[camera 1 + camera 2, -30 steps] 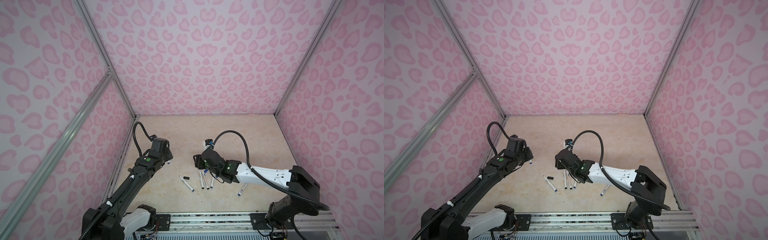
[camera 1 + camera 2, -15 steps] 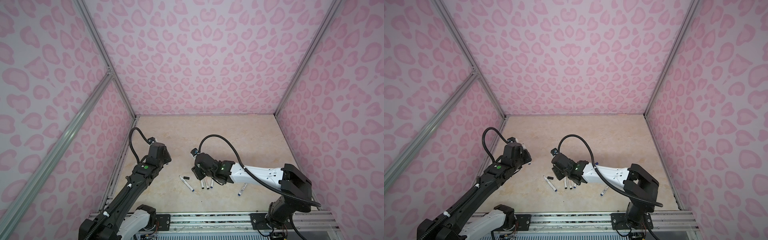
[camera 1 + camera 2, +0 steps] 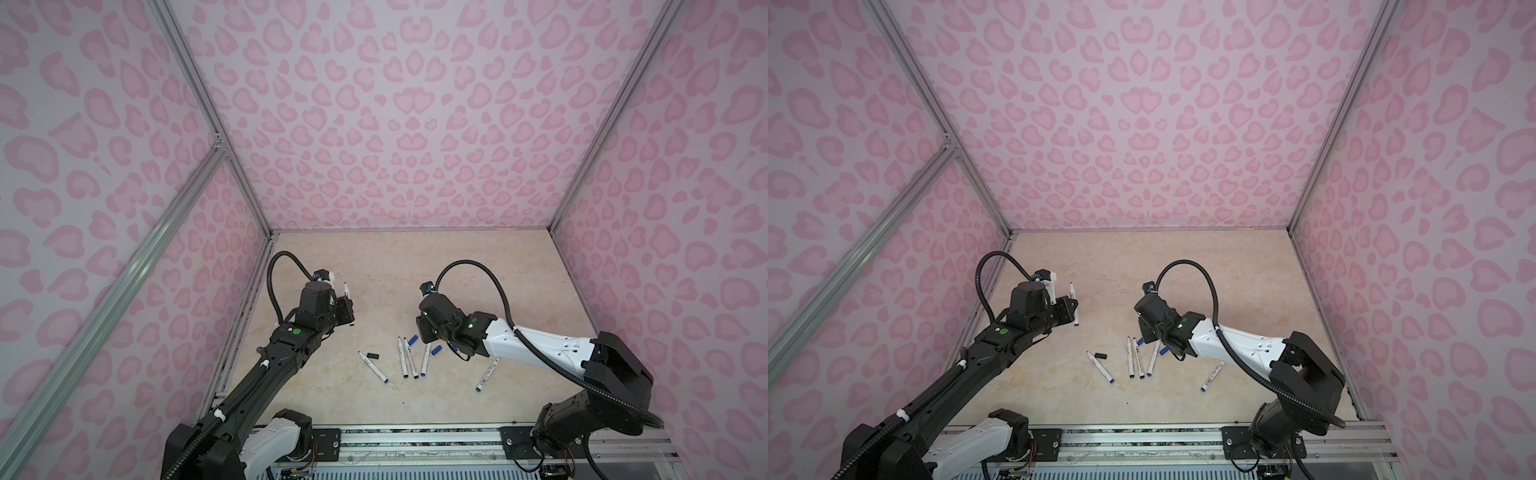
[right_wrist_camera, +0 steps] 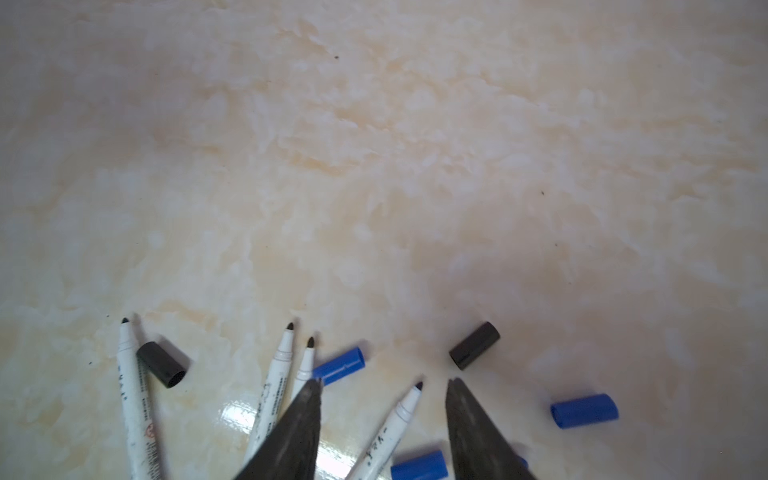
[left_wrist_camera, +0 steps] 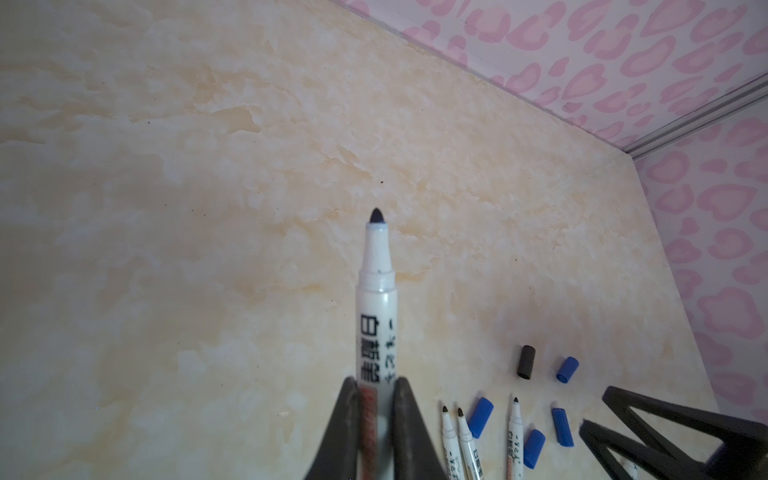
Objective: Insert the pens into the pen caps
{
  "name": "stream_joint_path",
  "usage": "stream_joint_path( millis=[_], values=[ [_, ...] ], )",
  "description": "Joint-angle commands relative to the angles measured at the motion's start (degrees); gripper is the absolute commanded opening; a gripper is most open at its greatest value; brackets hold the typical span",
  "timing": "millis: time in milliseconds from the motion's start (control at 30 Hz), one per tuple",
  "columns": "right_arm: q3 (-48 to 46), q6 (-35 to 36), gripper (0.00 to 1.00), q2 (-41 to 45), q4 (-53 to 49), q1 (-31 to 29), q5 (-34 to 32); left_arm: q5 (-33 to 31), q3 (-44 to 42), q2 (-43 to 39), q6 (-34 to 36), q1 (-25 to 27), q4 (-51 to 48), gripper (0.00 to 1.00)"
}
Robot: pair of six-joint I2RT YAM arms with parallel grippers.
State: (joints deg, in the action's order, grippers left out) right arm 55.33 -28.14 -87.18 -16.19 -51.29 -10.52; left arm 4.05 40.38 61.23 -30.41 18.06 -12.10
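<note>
My left gripper (image 5: 376, 380) is shut on a white pen (image 5: 376, 311) whose dark tip points away from the wrist. In both top views this pen (image 3: 347, 293) is held above the table's left side, in the left gripper (image 3: 1074, 309). My right gripper (image 4: 384, 381) is open just above the pile. Another pen (image 4: 395, 419) and a blue cap (image 4: 419, 463) lie on the table between its fingers. More pens (image 3: 406, 359) lie side by side near the front, with a black cap (image 3: 372, 355) and blue caps (image 3: 412, 340) among them.
One pen (image 3: 487, 375) lies alone to the right, beneath the right arm. A second black cap (image 4: 474, 345) and a blue cap (image 4: 584, 410) lie just beyond the right fingertips. Pink patterned walls (image 3: 415, 124) enclose the marble-look table (image 3: 415, 270) on three sides.
The right gripper's jaws have narrowed, and the arm has shifted left and then back right over the pens. The left arm has shifted slightly, still holding its pen.
</note>
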Motion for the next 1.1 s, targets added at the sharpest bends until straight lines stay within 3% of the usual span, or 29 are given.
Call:
stream_joint_path(
  millis=[0,100,300,533,1067],
  values=[
    [-2.6,-12.1,0.51,1.6,0.4,-0.1,-1.9,0.6,0.5,0.0,0.1,0.0,1.5,0.04],
    [-5.5,-17.3,0.50,2.4,6.6,-2.0,-0.5,0.1,0.8,0.3,0.0,0.0,1.0,0.04],
    [-4.6,-26.4,0.48,-0.9,6.7,-6.2,-8.7,-0.2,0.8,0.3,-0.2,0.0,0.7,0.04],
    [0.9,-26.3,0.46,-8.0,3.6,-6.5,-9.0,-0.4,0.9,0.0,-0.3,0.0,0.3,0.04],
    [2.0,-27.1,0.44,-12.9,4.6,-7.2,-10.9,-3.7,0.8,-1.7,-1.6,0.0,-2.6,0.04]
  ],
)
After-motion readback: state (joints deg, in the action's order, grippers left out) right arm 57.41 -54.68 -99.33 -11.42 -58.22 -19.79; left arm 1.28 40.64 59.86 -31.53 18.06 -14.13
